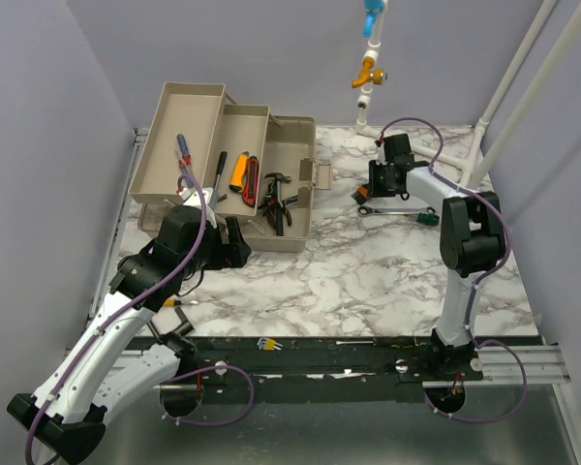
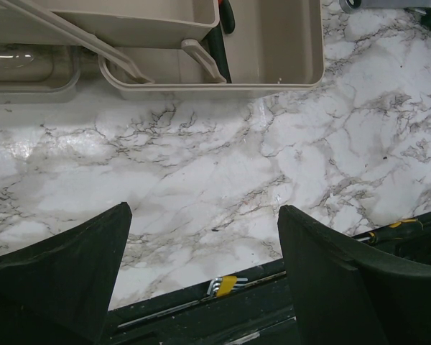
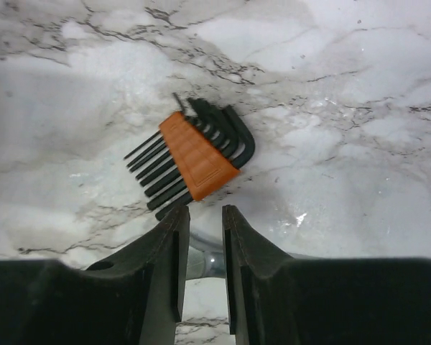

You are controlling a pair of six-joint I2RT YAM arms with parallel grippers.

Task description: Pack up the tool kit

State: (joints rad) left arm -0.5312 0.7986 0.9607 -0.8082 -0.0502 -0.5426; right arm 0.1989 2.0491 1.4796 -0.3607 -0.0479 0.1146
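Note:
The beige tool box (image 1: 308, 155) stands open at the back left with several tools in its trays; its front wall (image 2: 302, 72) fills the top of the left wrist view. My left gripper (image 1: 229, 242) (image 2: 205, 237) hovers just in front of the box, open and empty. My right gripper (image 1: 382, 186) (image 3: 201, 212) is low over a silver wrench (image 1: 392, 206) at the back right. Its jaws stand close together, and wrench metal (image 3: 203, 262) shows in the narrow gap. Whether the pads press on it is hidden. An orange-sleeved hex key set (image 3: 195, 154) lies just beyond the fingertips.
A green-handled screwdriver (image 1: 427, 218) lies at the wrench's right end. A small yellow-sleeved hex key set (image 1: 268, 343) (image 2: 226, 284) rests on the black rail at the table's near edge. White pipes (image 1: 508, 107) rise at the back right corner.

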